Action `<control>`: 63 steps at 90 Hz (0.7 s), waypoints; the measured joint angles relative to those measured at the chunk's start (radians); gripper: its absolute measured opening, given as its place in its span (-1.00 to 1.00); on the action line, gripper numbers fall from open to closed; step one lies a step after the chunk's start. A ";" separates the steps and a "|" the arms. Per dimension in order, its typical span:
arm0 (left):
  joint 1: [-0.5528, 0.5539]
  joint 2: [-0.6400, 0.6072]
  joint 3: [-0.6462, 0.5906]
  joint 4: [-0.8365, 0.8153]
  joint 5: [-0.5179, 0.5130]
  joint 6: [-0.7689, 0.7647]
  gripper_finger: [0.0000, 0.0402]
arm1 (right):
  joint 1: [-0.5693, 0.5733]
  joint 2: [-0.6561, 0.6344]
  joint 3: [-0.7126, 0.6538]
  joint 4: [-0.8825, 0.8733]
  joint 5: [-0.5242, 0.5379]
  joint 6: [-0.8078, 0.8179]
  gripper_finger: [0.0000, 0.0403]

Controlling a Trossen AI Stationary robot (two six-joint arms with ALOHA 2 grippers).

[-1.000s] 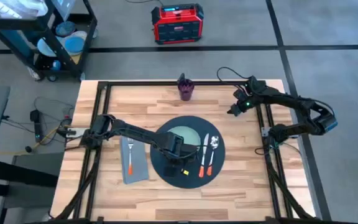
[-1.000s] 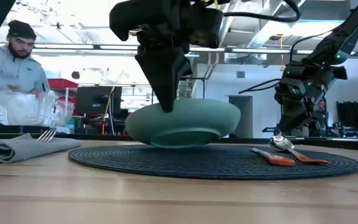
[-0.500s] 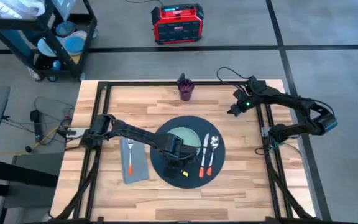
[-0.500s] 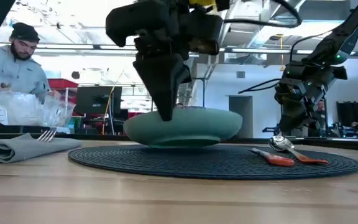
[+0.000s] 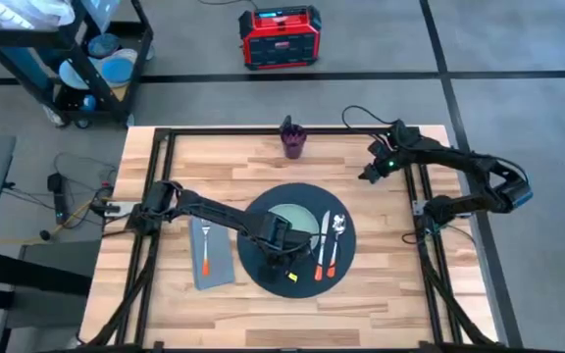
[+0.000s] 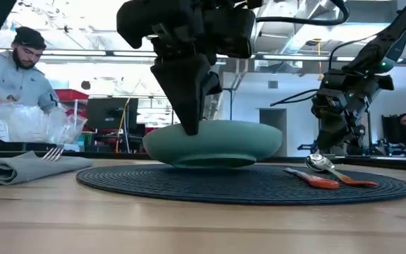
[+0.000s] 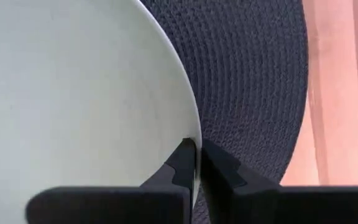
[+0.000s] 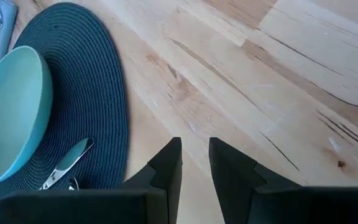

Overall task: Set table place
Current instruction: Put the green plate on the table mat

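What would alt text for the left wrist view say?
The left gripper pinches the rim of a pale green plate between its dark fingers. The plate sits on a round dark mat, with light wooden table beyond the mat's edge.

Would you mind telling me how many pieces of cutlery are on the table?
3: a fork on the napkin left of the mat, and a knife and spoon on the mat's right side.
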 joint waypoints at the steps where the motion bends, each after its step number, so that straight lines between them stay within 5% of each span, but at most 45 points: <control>1: 0.000 0.002 0.001 0.001 0.002 0.000 -1.00 | 0.000 0.000 0.000 0.000 0.000 0.000 -0.65; 19: 0.016 0.008 -0.001 -0.033 0.044 -0.019 -0.94 | 0.000 0.000 0.000 0.001 -0.041 -0.007 -0.65; 50: 0.026 0.009 -0.001 -0.004 0.123 -0.022 -0.55 | 0.000 0.000 0.000 0.006 -0.082 -0.008 -0.64; 63: 0.030 0.009 0.001 -0.031 0.118 -0.027 -0.48 | 0.000 0.000 0.008 0.028 -0.232 0.012 -0.64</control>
